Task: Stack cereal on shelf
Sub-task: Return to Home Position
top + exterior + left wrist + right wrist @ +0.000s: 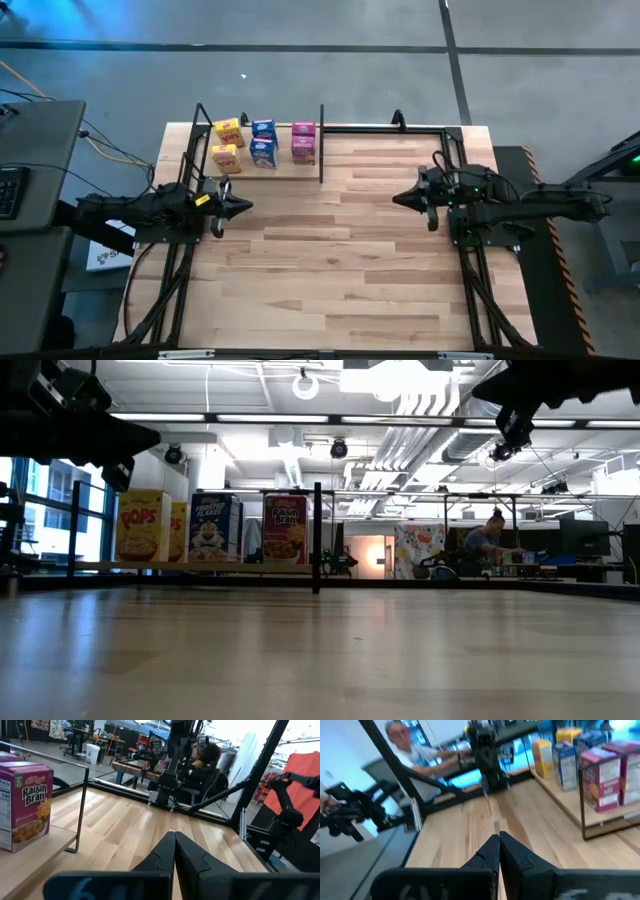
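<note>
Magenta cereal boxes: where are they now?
In the high view, the two magenta-pink cereal boxes stand at the pale wooden shelf's right end, between the blue cereal boxes and a black upright post.

Shelf point(284, 166) sits on the table point(340, 270), at the far left corner. Six cereal boxes stand on it in three columns, each column one box behind another. Pops boxes point(226, 157) are leftmost, Frosted Flakes boxes point(263, 152) in the middle, Raisin Bran boxes point(303, 149) rightmost, just left of the shelf's right-hand post. Left gripper point(243, 207) is above the table just in front of the shelf, near the Pops end. Right gripper point(398, 198) faces it from the right, well apart.
</note>
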